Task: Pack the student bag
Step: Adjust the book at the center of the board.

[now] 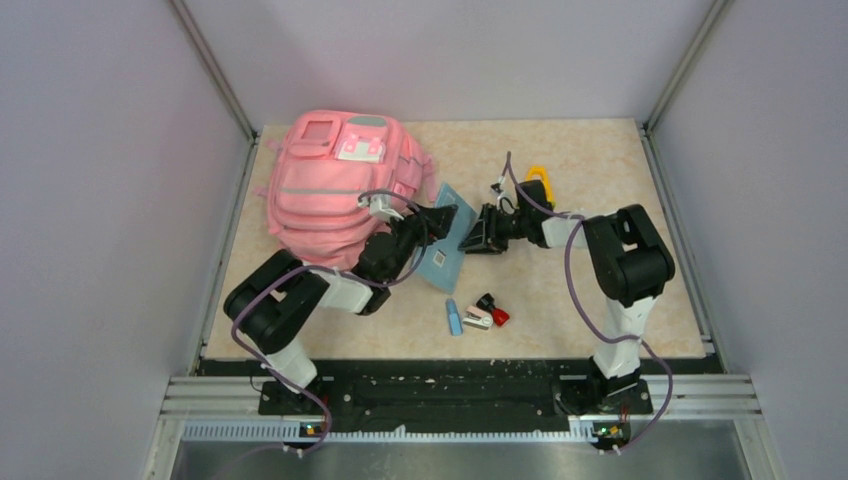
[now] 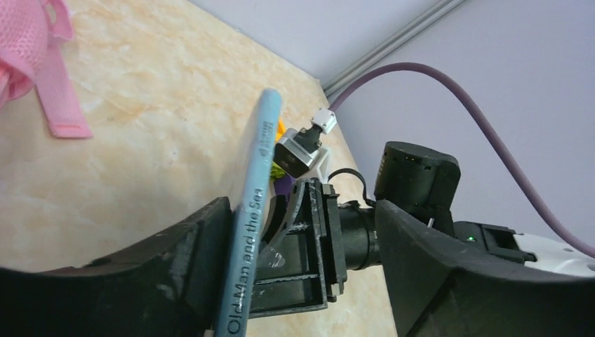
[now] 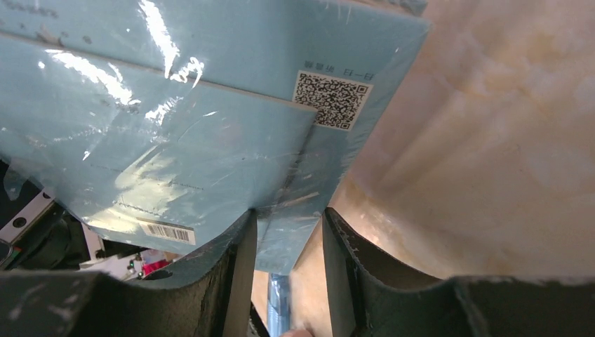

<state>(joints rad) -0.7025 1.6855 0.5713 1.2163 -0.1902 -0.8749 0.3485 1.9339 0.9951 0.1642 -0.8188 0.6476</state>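
1. The student bag (image 1: 330, 190) lay at the far left of the table (image 1: 600, 170), pockets up, beside the left arm
2. The left gripper (image 1: 432, 222) stood wide apart, with the blue book (image 1: 445, 258) between its fingers, leaning against one
3. The right gripper (image 1: 480, 232) was opening at the book's edge
4. Small stationery items (image 1: 475, 317) lay nearer the arm bases

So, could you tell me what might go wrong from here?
The right gripper has let go of the blue book, whose wrap looks glossy; it may slip or swing. The left gripper stands open around the book, so it would hardly catch it.
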